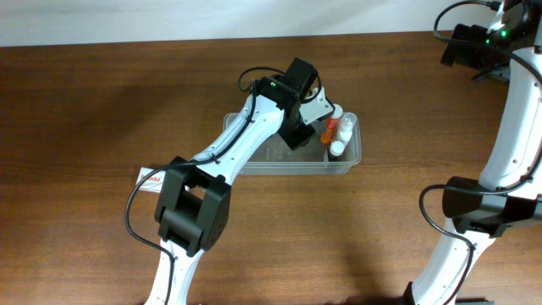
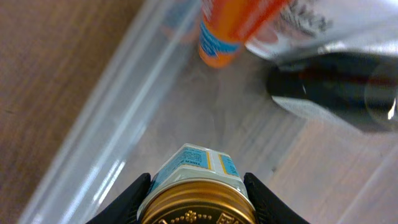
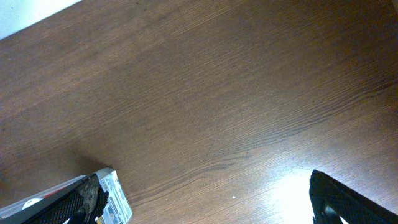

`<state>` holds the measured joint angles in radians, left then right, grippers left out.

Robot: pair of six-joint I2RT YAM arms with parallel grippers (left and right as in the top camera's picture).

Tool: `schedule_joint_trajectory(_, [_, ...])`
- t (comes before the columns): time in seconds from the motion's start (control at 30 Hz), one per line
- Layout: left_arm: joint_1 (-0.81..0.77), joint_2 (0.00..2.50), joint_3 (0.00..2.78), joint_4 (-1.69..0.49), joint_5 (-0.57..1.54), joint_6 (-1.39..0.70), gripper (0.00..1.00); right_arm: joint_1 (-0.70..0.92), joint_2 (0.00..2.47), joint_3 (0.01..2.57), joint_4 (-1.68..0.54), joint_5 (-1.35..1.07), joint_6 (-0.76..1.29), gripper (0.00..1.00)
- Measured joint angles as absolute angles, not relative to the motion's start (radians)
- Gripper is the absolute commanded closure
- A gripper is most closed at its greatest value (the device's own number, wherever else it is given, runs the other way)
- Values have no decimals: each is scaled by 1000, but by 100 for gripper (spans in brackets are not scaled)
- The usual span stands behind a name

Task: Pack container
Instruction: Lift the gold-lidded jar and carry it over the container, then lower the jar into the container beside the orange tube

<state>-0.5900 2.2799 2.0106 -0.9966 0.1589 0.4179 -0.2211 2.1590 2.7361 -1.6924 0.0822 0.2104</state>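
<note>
A gold-lidded jar [image 2: 194,167] is clamped tight between the left gripper's [image 2: 196,190] fingers, down inside the container [image 1: 279,161]. That tub's clear plastic, rectangular with rounded corners and a rim, parked mid-table. An orange bottle [image 2: 229,31] is seen in it too. The right gripper [image 3: 211,205] is spread wide over the wooden table [image 3: 217,93].

Clear container [image 1: 349,159] (mid-table), bottles inside

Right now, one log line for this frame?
left tool: holding gold-lidded jar over container | right tool: open, over table
</note>
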Motion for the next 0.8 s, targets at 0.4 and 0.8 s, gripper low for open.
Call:
schedule_joint_trajectory(0.4, [-604,2280,2011,-925,156,262,70,-221,2159,2736,-1692,82,210,2])
schedule_joint_trajectory(0.8, [-675,2280,2011,-926,141,127,71,-221,2159,2736,-1692,82,209,2])
